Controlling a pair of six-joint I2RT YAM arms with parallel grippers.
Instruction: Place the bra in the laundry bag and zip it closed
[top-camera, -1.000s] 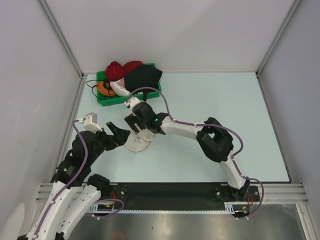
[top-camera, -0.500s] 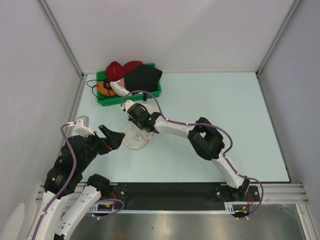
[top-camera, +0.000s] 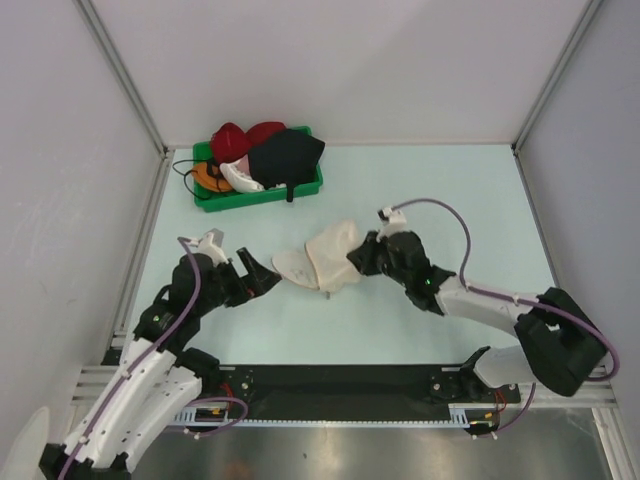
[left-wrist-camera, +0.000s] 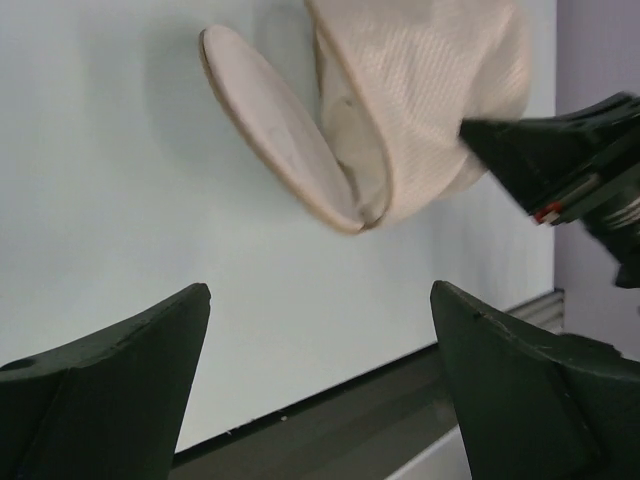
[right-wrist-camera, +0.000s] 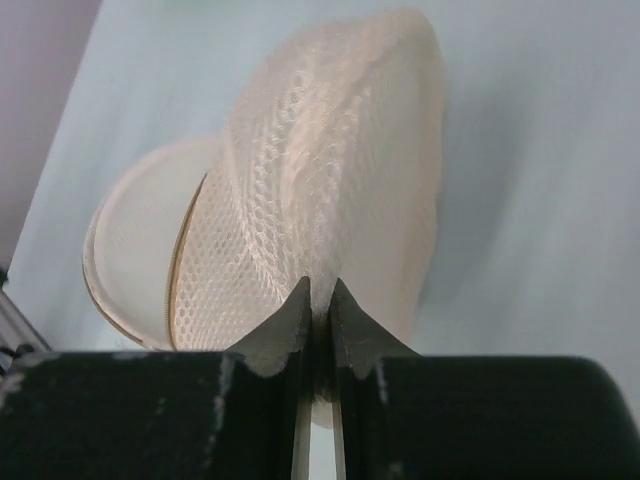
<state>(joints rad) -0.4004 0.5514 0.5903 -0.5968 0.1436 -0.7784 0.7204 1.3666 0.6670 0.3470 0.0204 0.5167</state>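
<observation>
The right gripper (right-wrist-camera: 318, 300) is closed down to a thin slit in the right wrist view, and a fold of cream mesh from the laundry bag (right-wrist-camera: 330, 160) is pinched between its two tips. The bag is held up on its side above the tips. Its round lid (right-wrist-camera: 135, 250) is swung open at the left of the frame and is joined to the body along one edge. In the overhead view the right gripper (top-camera: 362, 255) is seen just right of centre, at the right edge of the laundry bag (top-camera: 328, 252). The lid (top-camera: 290, 265) hangs to the bag's left above the pale table (top-camera: 450, 190).

The left gripper (top-camera: 265, 280) is set to the lower left of centre, just beside the lid; whether it is touched cannot be told. In the left wrist view the left gripper (left-wrist-camera: 320, 295) is spread wide and nothing is held in it. The lid (left-wrist-camera: 275, 140) and the laundry bag (left-wrist-camera: 430, 90) are seen above it in the upper half of the frame.

The bra (top-camera: 285, 155) is found in the upper left of the overhead view, well apart from the bag. It is draped over the right part of a green bin (top-camera: 260, 198), beside red, white and orange garments (top-camera: 240, 135).
</observation>
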